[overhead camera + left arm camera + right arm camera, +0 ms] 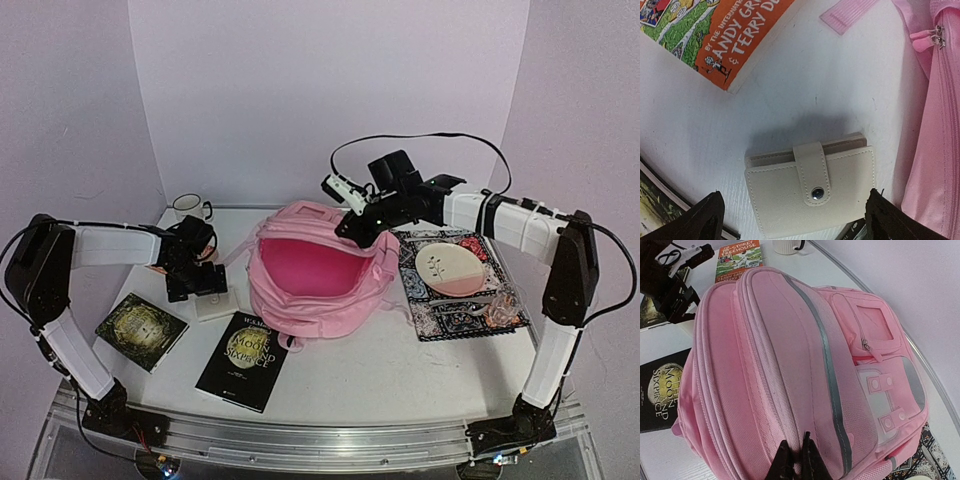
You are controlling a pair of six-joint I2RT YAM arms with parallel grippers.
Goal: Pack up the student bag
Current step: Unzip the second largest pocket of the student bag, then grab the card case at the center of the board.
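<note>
The student bag, a large pink backpack, lies in the middle of the table with its main compartment gaping open towards the camera. My right gripper is at the bag's far right rim. In the right wrist view its black fingers are shut, pinching a fold of the pink bag. My left gripper hovers left of the bag, over a cream snap wallet. From the left wrist, the gripper stands open, its fingers on either side of the wallet, which lies flat on the table beside the bag.
An orange paperback lies just beyond the wallet. A black book and a dark book with a gold cover design lie at the front left. A mug stands at the back left. A patterned mat with a plate sits to the right.
</note>
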